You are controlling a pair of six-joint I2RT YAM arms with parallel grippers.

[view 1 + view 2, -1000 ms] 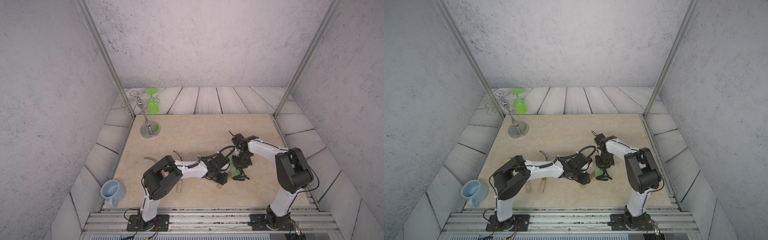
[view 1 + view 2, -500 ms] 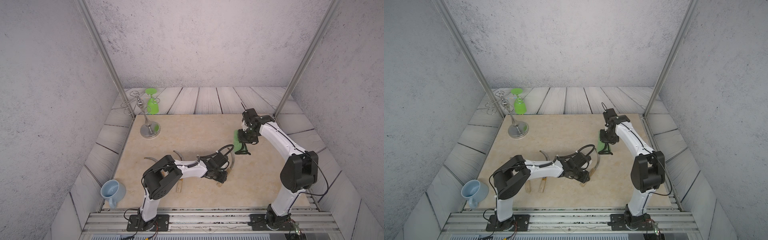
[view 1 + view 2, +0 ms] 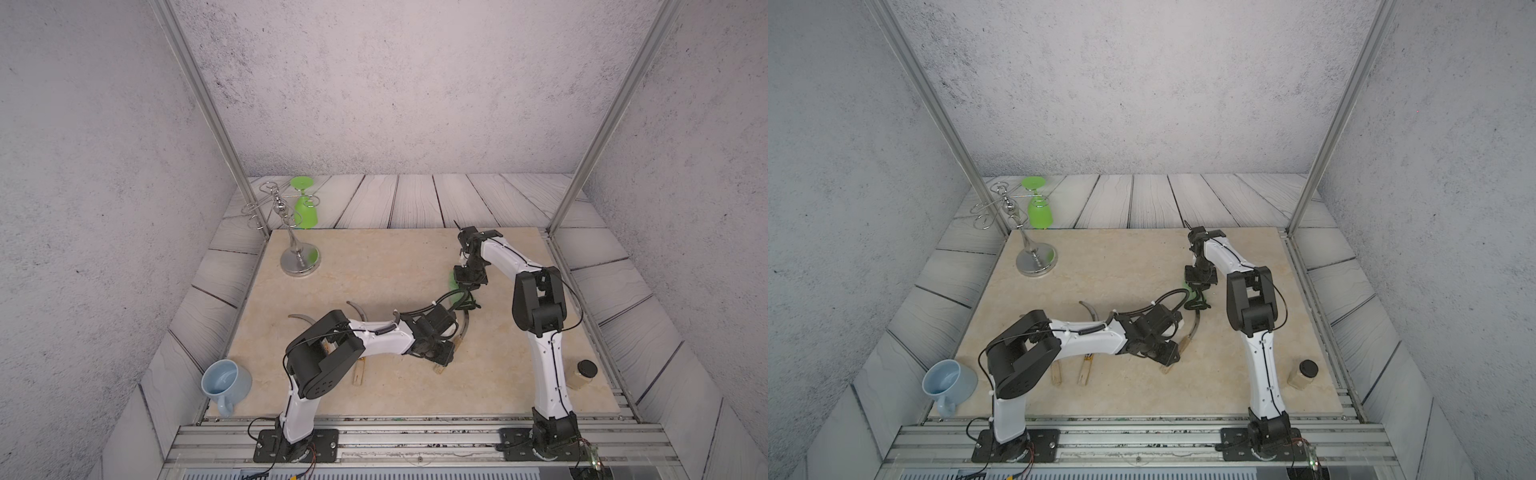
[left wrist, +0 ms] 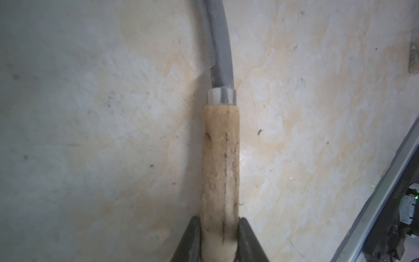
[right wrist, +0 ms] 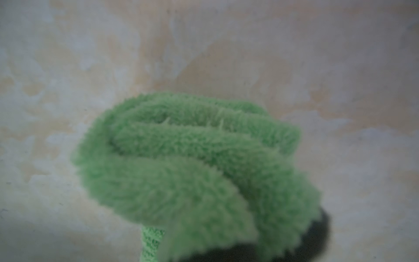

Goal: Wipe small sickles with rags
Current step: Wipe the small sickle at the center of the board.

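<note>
L grip clamped sickle handle, low-ctr of top view | R grip pinched rag | we saw rag just above blade tip; blade axis ran up-right twd it; R arm nearer

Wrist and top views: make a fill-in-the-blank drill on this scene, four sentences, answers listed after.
1. The left tool is shut on a sickle whose handle is made of ____.
2. The right tool holds a fuzzy rag coloured ____.
3. The blue mug sits nearer the base of the ____ arm.
4. The jar by the right arm has a ____ lid.

Missing words: wood; green; left; black.
</note>
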